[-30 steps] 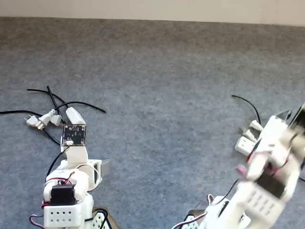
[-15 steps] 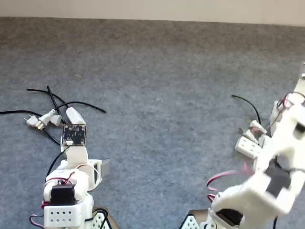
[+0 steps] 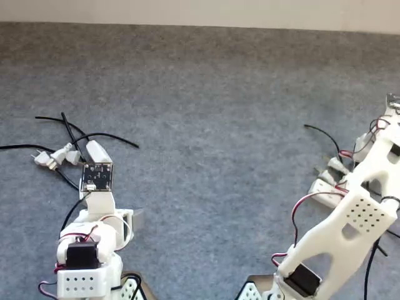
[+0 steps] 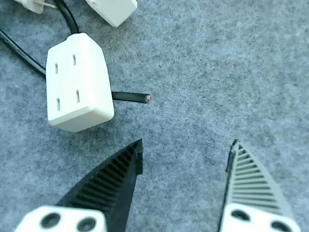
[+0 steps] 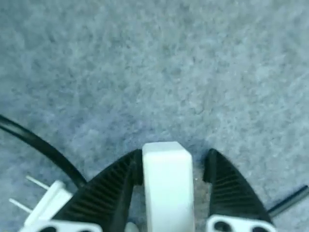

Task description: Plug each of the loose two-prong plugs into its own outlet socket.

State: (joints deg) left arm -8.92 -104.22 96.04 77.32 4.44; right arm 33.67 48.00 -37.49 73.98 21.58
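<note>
A white outlet block (image 4: 77, 82) with four slots lies on the grey carpet just ahead of my open left gripper (image 4: 187, 145), and nothing sits between the fingers. A loose two-prong plug (image 3: 44, 159) on a black cable lies left of that arm. At the right, my right gripper (image 5: 171, 157) stands astride another white outlet block (image 5: 166, 183). One finger touches the block and a narrow gap shows at the other. A white plug (image 5: 43, 203) with two prongs lies beside it. In the high view a white socket block (image 3: 322, 187) and a plug (image 3: 337, 164) lie next to the right arm.
Black cables (image 3: 75, 134) loop over the carpet at the left, and a cut cable end (image 4: 130, 97) pokes out beside the outlet block. Another black cable (image 3: 325, 137) curves at the right. A second white piece (image 4: 113, 9) lies beyond the left outlet.
The right arm has swung a little back to the left and stretched forward over the socket and plug. The left arm and the things at the left have kept still.
</note>
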